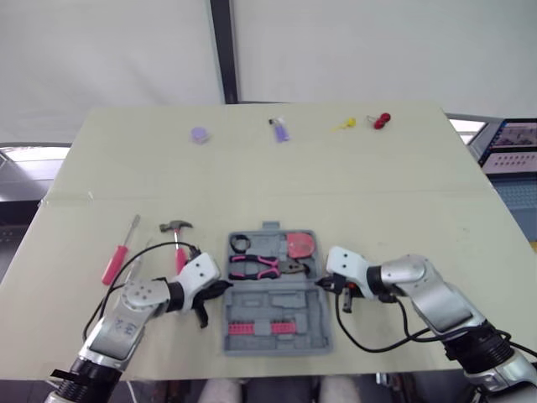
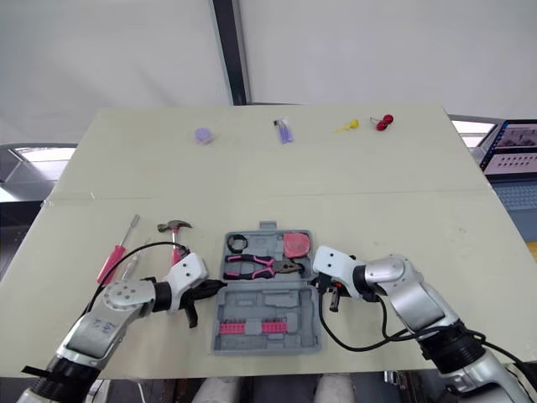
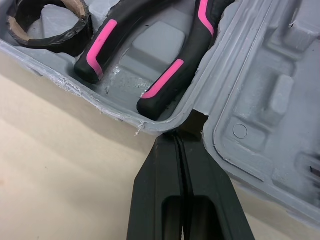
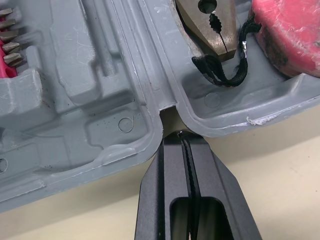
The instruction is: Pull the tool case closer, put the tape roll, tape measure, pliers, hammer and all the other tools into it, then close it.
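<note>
The grey moulded-plastic tool case (image 1: 277, 304) lay open and flat near the front edge of the pale beige table (image 1: 403, 210), directly between the two arms. Its far half held a black tape roll (image 1: 240, 243), pink-and-black-handled pliers (image 1: 256, 267) and a pink tape measure (image 1: 300, 245); its near half carried a pink strip of bits (image 1: 252, 327).

The left gripper (image 3: 179, 145) had its fingers pressed together, tips set at the notch where the two halves join on the case's left side. The right gripper (image 4: 185, 139), likewise pressed together and holding nothing, met the matching notch on the right side.

Out to the left, on the bare table, lay a small hammer with a pink handle (image 1: 176, 227) and, beyond it, a red-handled screwdriver (image 1: 117, 256), both outside the case.

By my judgement the case was already close and the packing was part done. The next move called for the left gripper to leave the hinge, spread, and take the hammer by its handle, that being the nearest tool.
</note>
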`<state>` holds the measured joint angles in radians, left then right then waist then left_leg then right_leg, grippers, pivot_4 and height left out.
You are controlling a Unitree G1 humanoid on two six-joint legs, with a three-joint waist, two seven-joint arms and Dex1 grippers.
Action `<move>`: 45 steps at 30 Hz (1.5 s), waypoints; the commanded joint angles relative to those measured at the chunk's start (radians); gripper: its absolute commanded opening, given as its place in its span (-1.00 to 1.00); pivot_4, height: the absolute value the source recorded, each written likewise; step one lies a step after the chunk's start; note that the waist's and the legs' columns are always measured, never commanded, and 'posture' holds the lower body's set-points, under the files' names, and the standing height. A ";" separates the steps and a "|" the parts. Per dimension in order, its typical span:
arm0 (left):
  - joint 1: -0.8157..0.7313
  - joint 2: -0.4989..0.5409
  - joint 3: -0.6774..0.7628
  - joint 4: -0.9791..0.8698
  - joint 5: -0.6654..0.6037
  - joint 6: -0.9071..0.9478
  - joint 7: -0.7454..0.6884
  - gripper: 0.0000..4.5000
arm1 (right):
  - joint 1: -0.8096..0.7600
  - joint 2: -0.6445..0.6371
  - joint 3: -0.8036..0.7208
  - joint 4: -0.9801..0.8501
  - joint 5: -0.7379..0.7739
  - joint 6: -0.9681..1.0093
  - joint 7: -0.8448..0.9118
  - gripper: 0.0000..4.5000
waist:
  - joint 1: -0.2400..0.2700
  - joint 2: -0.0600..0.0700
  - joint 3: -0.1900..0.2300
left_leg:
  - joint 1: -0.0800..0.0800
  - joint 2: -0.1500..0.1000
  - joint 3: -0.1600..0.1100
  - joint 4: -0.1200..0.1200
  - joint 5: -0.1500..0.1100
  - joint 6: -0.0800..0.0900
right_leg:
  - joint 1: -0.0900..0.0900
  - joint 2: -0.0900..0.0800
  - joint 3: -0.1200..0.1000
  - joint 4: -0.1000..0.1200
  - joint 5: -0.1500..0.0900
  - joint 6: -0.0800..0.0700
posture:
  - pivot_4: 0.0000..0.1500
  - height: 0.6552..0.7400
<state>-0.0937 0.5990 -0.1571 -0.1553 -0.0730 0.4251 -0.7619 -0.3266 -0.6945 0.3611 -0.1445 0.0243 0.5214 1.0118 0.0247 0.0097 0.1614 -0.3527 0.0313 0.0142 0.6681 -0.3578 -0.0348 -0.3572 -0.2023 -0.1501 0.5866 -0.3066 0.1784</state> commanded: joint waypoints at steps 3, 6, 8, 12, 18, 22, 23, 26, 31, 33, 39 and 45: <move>-0.005 -0.019 -0.014 -0.022 0.002 -0.010 0.010 -0.97 | -0.002 0.025 0.002 -0.045 0.020 -0.029 0.007 -0.98 | 0.000 0.000 0.000 | 0.000 0.000 0.000 0.000 0.000 0.000 | 0.000 0.000 0.000 0.000 0.000 0.000 | 1.00 1.00; -0.002 -0.017 -0.015 -0.024 0.001 -0.009 0.008 -0.97 | -0.001 0.025 0.001 -0.044 0.020 -0.029 0.007 -0.98 | 0.000 0.000 0.000 | 0.000 0.000 0.000 0.000 0.000 0.000 | 0.000 0.000 0.000 0.000 0.000 0.000 | 1.00 1.00; -0.003 -0.017 -0.016 -0.023 0.001 -0.008 0.007 -0.97 | -0.002 0.024 0.001 -0.042 0.020 -0.029 0.008 -0.98 | 0.000 0.000 0.000 | 0.000 0.000 0.000 0.000 0.000 0.000 | 0.000 0.000 0.000 0.000 0.000 0.000 | 1.00 1.00; -0.006 -0.016 -0.016 -0.017 0.002 -0.009 0.006 -0.97 | -0.001 0.020 -0.002 -0.038 0.019 -0.031 0.009 -0.98 | 0.000 0.000 0.000 | 0.000 0.000 0.000 0.000 0.000 0.000 | 0.000 0.000 0.000 0.000 0.000 0.000 | 1.00 1.00; -0.002 -0.006 -0.009 -0.012 0.006 -0.009 0.007 -0.97 | 0.006 0.007 -0.009 -0.026 0.017 -0.036 0.011 -0.98 | 0.000 0.000 0.000 | 0.000 0.000 0.000 0.000 0.000 0.000 | 0.000 0.000 0.000 0.000 0.000 0.000 | 1.00 1.00; 0.003 0.006 -0.005 0.001 0.015 -0.019 0.006 -0.97 | 0.008 -0.003 -0.014 -0.009 0.013 -0.043 0.015 -0.98 | 0.000 0.000 0.000 | 0.000 0.000 0.000 0.000 0.000 0.000 | 0.000 0.000 0.000 0.000 0.000 0.000 | 1.00 1.00; 0.004 0.009 -0.004 0.003 0.016 -0.021 0.006 -0.97 | 0.010 -0.006 -0.015 -0.006 0.012 -0.045 0.016 -0.98 | 0.000 0.000 0.000 | 0.000 0.000 0.000 0.000 0.000 0.000 | 0.000 0.000 0.000 0.000 0.000 0.000 | 1.00 1.00; 0.008 0.014 0.003 0.006 0.016 -0.025 0.008 -0.97 | 0.012 -0.012 -0.021 0.002 0.012 -0.050 0.016 -0.98 | 0.000 0.000 0.000 | 0.000 0.000 0.000 0.000 0.000 0.000 | 0.000 0.000 0.000 0.000 0.000 0.000 | 1.00 1.00; 0.019 0.027 0.017 0.010 0.013 -0.033 0.006 -0.97 | 0.016 -0.024 -0.032 0.013 0.015 -0.054 0.020 -0.98 | -0.001 0.000 0.000 | 0.000 0.000 0.000 0.000 0.000 0.000 | 0.000 0.000 0.000 0.000 0.000 0.000 | 1.00 1.00; 0.029 0.036 0.026 0.009 0.011 -0.038 0.005 -0.97 | 0.020 -0.032 -0.039 0.019 0.016 -0.059 0.022 -0.98 | -0.002 0.000 0.000 | 0.000 0.000 0.000 0.000 0.000 0.000 | 0.000 0.000 0.000 0.000 0.000 0.000 | 1.00 1.00; 0.046 0.055 0.045 0.005 0.003 -0.043 0.008 -0.97 | 0.021 -0.044 -0.047 0.041 0.015 -0.074 0.024 -0.98 | -0.004 0.000 0.000 | 0.000 0.000 0.000 -0.001 0.000 0.000 | 0.000 0.000 0.000 0.000 0.000 0.000 | 1.00 1.00; 0.061 0.064 0.071 0.001 -0.001 -0.048 0.010 -0.97 | 0.007 -0.046 -0.051 0.078 0.013 -0.094 0.022 -0.98 | -0.004 0.000 0.000 | 0.000 0.000 0.000 -0.001 0.000 0.000 | 0.000 0.000 0.000 0.000 0.000 0.000 | 1.00 1.00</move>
<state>-0.0446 0.6487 -0.1026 -0.1492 -0.0746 0.3771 -0.7592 -0.3147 -0.7295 0.3382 -0.0756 0.0394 0.4328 1.0367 0.0206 0.0096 0.1613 -0.3524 0.0314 0.0144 0.6673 -0.3578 -0.0348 -0.3575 -0.2023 -0.1501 0.5864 -0.3066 0.1784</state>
